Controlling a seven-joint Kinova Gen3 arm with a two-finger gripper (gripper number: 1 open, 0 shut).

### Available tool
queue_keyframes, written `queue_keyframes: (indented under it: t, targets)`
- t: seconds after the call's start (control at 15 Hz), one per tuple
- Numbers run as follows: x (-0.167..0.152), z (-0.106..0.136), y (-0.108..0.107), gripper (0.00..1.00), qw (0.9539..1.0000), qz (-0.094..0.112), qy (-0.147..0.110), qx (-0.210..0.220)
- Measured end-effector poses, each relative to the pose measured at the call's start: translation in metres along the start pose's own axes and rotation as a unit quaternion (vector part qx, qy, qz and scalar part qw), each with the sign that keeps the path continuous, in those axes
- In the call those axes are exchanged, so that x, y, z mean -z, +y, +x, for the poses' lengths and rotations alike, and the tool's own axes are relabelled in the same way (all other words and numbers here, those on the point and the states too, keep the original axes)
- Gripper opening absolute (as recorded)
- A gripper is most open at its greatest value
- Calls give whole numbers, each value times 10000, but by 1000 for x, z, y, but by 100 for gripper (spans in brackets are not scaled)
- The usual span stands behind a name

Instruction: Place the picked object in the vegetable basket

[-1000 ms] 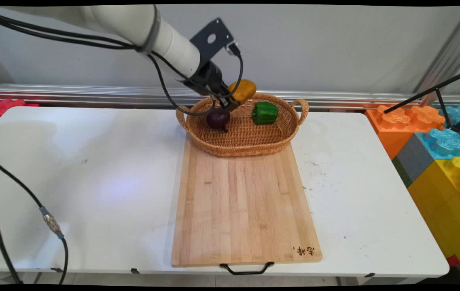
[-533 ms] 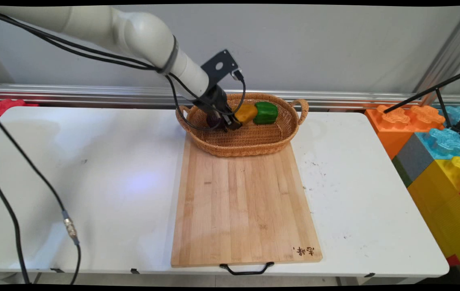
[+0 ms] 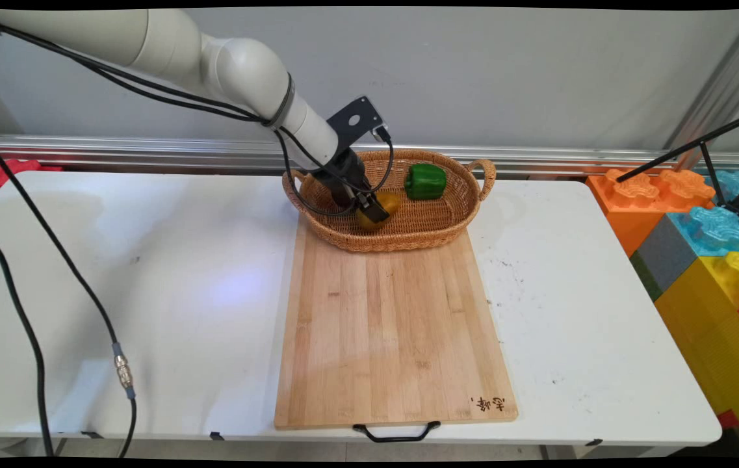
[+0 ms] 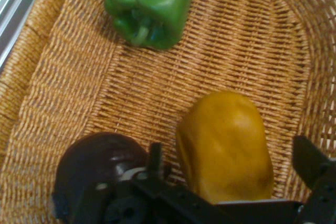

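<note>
Down inside a woven wicker basket [image 3: 408, 234] at the far end of a white worktop [image 3: 148, 292], the robot's black claw [image 3: 375, 211] reaches in from the left. Its two fingers stand spread on either side of a yellow-orange bell pepper [image 4: 226, 145], which lies on the basket's woven floor; in the hand view one finger sits at the pepper's left and the other [image 4: 310, 163] stands clear of its right side, so the claw looks open rather than clamped. Just to the left of the pepper in that view, touching or nearly touching the claw's linkage, rests a dark purple round vegetable [image 4: 97, 169]. A green bell pepper [image 3: 426, 181] lies well apart from them, nearer the basket's far rim. A pale wooden cutting board [image 3: 395, 338] with a black handle stretches toward the worktop's near edge, and the basket's near side rests on its far end.
</note>
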Motion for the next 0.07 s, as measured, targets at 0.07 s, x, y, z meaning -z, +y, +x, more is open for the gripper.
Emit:
queue_keyframes:
  t: [0.07]
  targets:
    - [1, 2, 0, 100, 10000, -34, 17, -31]
